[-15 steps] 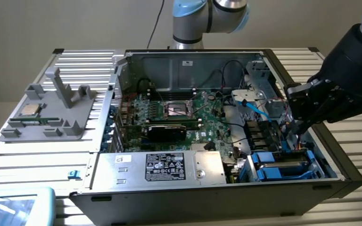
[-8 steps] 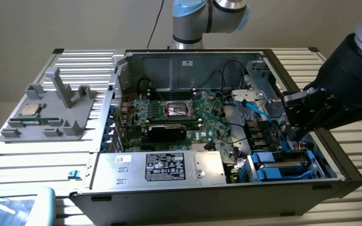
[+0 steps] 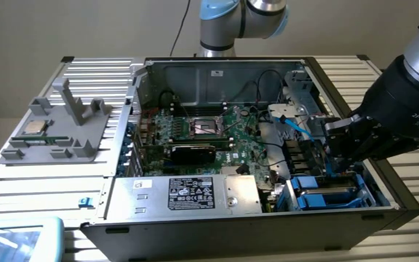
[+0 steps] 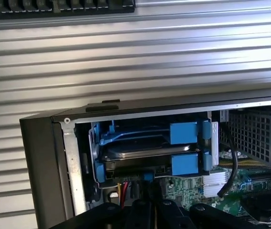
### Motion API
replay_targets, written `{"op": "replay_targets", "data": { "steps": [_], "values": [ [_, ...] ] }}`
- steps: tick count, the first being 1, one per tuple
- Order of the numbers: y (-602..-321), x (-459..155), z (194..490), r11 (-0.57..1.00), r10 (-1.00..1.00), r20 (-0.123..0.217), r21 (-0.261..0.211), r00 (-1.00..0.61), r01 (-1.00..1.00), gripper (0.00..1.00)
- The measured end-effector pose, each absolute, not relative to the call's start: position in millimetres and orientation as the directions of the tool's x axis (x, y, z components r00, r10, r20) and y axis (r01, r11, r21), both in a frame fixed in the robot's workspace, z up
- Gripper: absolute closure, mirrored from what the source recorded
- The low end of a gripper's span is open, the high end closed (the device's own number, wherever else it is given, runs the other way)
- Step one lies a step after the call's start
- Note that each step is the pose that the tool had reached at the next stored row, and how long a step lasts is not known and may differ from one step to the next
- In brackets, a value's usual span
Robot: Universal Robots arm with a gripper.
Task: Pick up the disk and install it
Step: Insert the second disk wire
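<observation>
Blue plastic edges one disk (image 4: 147,150), a flat grey metal drive that sits in the drive bay at the corner of the open computer case (image 3: 195,232). In the exterior view that bay is at the lower right of the frame, where the disk (image 3: 326,195) shows as a blue and silver block inside the case wall. One black gripper (image 3: 338,158) hangs just above the bay, at the right side of the frame, on one arm with a silver and black wrist at the upper right. The jaws are pressed shut on nothing, and I cannot tell if they touch the blue frame. In the wrist view the gripper (image 4: 149,205) is a dark shape at the bottom middle, just below the disk. Inside the case there is one green board (image 3: 217,134) in the middle and one silver box (image 3: 187,194) with a black label at the lower middle. Left of the case, on the ribbed metal table (image 3: 35,180), stands one grey holder (image 3: 57,128), and one small square silver chip (image 3: 35,127) lies on it.
</observation>
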State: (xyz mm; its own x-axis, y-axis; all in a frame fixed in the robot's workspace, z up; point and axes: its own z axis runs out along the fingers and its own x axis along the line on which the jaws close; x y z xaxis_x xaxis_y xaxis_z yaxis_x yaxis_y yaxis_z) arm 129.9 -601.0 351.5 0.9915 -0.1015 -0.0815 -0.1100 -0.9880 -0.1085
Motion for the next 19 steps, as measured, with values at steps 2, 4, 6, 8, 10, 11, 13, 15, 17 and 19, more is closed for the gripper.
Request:
{"op": "replay_targets", "data": {
  "steps": [2,4,6,8,10,11,13,15,17,19],
  "values": [
    [-602.3,128.4,348.5,-0.988,-0.101,-0.082,-0.109,0.991,-0.110,0.89],
    [-602.3,128.4,345.7,-0.988,-0.101,-0.082,-0.109,0.991,-0.110,0.89],
    [-602.3,128.4,344.0,-0.988,-0.101,-0.082,-0.110,0.991,-0.110,0.89],
    [-602.3,128.3,342.9,-0.988,-0.101,-0.084,-0.110,0.991,-0.110,0.89],
    [-602.3,128.3,341.8,-0.988,-0.101,-0.086,-0.110,0.991,-0.111,0.89],
    [-602.3,128.3,341.0,-0.988,-0.101,-0.088,-0.110,0.991,-0.111,0.89],
    [-602.3,128.3,339.5,-0.988,-0.101,-0.090,-0.110,0.991,-0.111,0.89],
    [-602.3,128.4,338.5,-0.988,-0.101,-0.091,-0.110,0.991,-0.111,0.89],
    [-602.3,128.3,338.6,-0.988,-0.101,-0.091,-0.112,0.991,-0.111,0.89],
    [-602.3,128.4,345.7,-0.987,-0.101,-0.091,-0.113,0.991,-0.111,0.89]
  ]
}}
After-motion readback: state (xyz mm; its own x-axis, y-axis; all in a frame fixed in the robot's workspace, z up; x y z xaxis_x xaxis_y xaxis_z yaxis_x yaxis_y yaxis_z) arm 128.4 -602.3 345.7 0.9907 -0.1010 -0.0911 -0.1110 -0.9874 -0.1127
